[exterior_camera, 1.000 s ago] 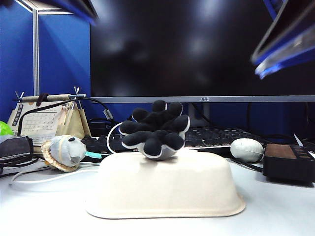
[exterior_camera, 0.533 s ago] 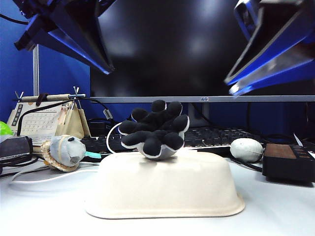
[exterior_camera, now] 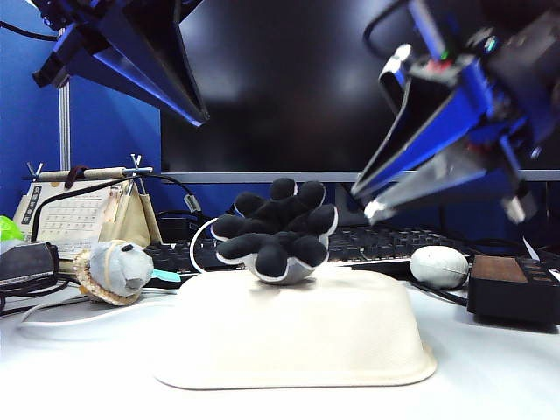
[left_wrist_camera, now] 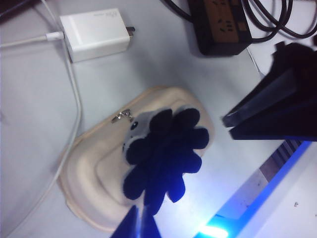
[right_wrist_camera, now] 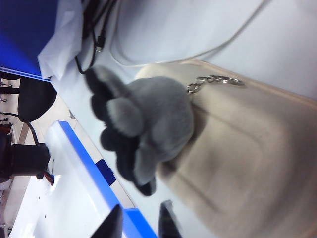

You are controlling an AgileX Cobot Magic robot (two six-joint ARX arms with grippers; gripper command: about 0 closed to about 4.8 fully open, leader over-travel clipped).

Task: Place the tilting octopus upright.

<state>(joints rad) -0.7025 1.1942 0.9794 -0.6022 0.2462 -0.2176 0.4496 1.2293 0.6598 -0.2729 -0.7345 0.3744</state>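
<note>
The octopus (exterior_camera: pixel 276 229) lies tipped over on an overturned cream tray (exterior_camera: pixel 293 341), its black tentacle undersides facing the exterior camera. Its grey dome head (right_wrist_camera: pixel 161 111) shows in the right wrist view, with a small keyring beside it. My right gripper (exterior_camera: pixel 367 201) hangs just to the right of the octopus and a little above it. It is open, and nothing sits between its fingertips (right_wrist_camera: pixel 166 218). My left gripper (exterior_camera: pixel 199 118) is high at the upper left, well above the octopus (left_wrist_camera: pixel 163 153), with its fingertips (left_wrist_camera: pixel 133 223) pressed together and empty.
A grey-blue plush with a tan rim (exterior_camera: pixel 114 269) sits at the left, and a grey-white oval lump (exterior_camera: pixel 439 265) and a black box (exterior_camera: pixel 512 287) at the right. Keyboard (exterior_camera: pixel 385 243), desk calendar (exterior_camera: pixel 74 214) and monitor stand behind. A white charger (left_wrist_camera: pixel 96 33) and power strip (left_wrist_camera: pixel 228 25) lie near the tray.
My right gripper has dropped from the upper right corner to just beside the octopus, and its jaws have spread. My left gripper has dropped lower at the upper left. The octopus has not moved.
</note>
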